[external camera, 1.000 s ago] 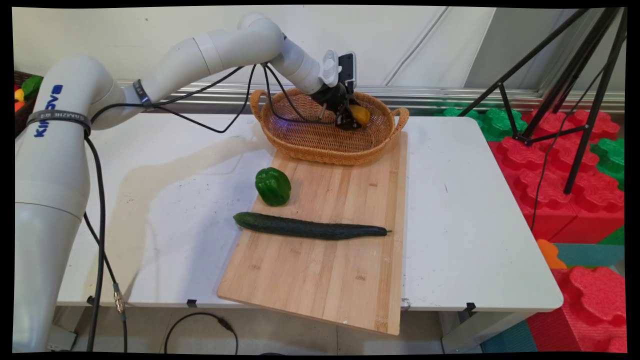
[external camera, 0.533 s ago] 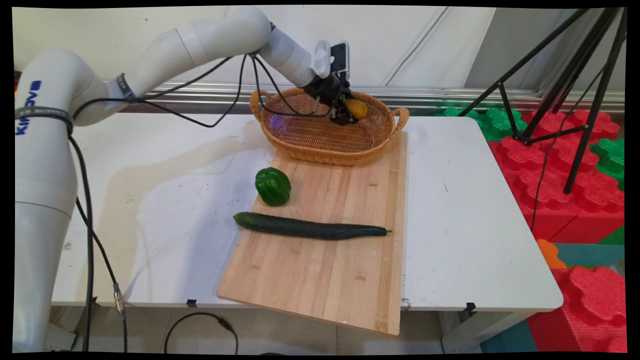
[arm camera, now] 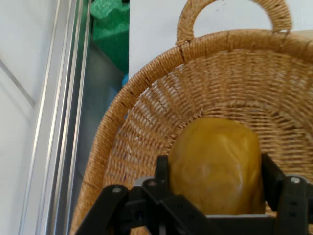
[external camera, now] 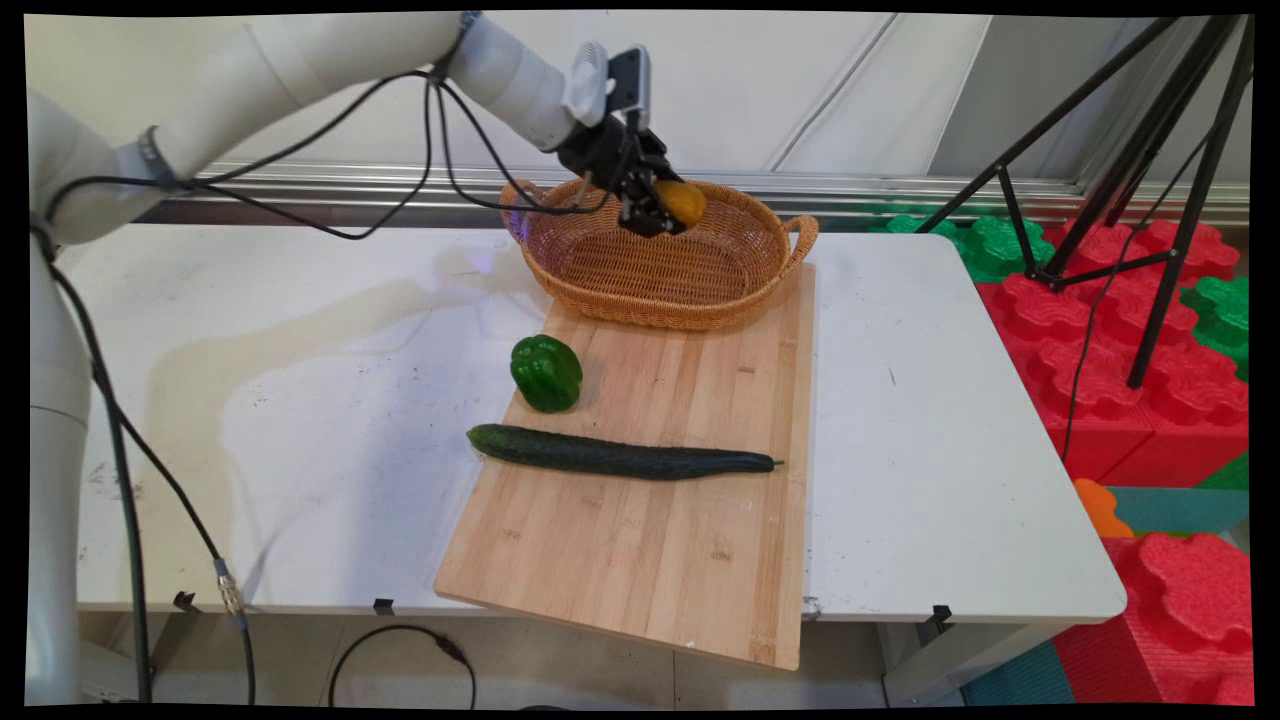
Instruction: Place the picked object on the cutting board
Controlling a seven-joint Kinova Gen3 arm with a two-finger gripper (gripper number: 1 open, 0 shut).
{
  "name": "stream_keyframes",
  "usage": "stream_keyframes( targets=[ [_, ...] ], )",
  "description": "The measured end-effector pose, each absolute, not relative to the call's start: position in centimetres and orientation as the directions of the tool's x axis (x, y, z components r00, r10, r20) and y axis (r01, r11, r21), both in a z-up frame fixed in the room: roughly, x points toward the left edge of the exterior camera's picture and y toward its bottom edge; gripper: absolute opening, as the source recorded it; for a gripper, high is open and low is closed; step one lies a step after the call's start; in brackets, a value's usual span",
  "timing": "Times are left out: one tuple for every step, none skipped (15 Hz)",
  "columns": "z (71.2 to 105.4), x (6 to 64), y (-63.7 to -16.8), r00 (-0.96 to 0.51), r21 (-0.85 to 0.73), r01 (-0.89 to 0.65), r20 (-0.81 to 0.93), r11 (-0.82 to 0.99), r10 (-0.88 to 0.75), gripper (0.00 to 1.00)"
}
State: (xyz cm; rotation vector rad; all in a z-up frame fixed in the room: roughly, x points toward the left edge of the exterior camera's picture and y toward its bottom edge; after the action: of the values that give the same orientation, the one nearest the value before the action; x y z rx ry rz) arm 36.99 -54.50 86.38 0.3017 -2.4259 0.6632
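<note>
1. Overhead, main view: gripper (external camera: 655, 208) pinches a yellow-orange pepper (external camera: 682, 201), held above the wicker basket (external camera: 600, 285), over the middle of its far side. Pepper is off the basket floor; it is not set down anywhere yet.
2. Same view, surroundings: basket sits at the far end of the wooden cutting board (external camera: 660, 540). Green pepper (external camera: 546, 373) lies at the board's left edge; cucumber (external camera: 615, 455) lies across the board, nearer the camera. Both well apart from the gripper. Tripod (external camera: 1120, 160) stands right of the white table (external camera: 940, 420). Basket rim rings the held pepper.
3. Hand view: fingers (arm camera: 163, 169) press on both sides of the yellow-orange pepper (arm camera: 215, 166); woven basket wall (arm camera: 146, 98) and a handle (arm camera: 230, 10) lie beyond it.
</note>
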Motion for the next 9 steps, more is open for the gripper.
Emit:
stream_keyframes(
  targets=[
    [86.9,37.4,-53.9,-0.79,-0.383,-0.362,0.61,0.85,-0.062,0.0],
    [87.6,37.9,-52.9,-0.783,-0.374,-0.369,0.619,0.851,-0.067,0.0],
    [88.2,38.4,-52.1,-0.777,-0.367,-0.373,0.625,0.852,-0.071,0.0],
    [88.5,38.7,-51.6,-0.774,-0.361,-0.375,0.629,0.854,-0.074,0.0],
    [89.1,39.1,-50.7,-0.769,-0.353,-0.378,0.634,0.856,-0.078,0.0],
    [89.8,39.7,-49.7,-0.764,-0.341,-0.38,0.64,0.86,-0.083,0.0],
    [90.5,40.1,-48.7,-0.758,-0.327,-0.379,0.646,0.865,-0.088,0.0],
    [91.0,40.5,-47.8,-0.753,-0.312,-0.379,0.651,0.871,-0.095,0.0],
    [91.5,40.9,-46.7,-0.746,-0.293,-0.38,0.657,0.877,-0.104,0.0]
  ],
)
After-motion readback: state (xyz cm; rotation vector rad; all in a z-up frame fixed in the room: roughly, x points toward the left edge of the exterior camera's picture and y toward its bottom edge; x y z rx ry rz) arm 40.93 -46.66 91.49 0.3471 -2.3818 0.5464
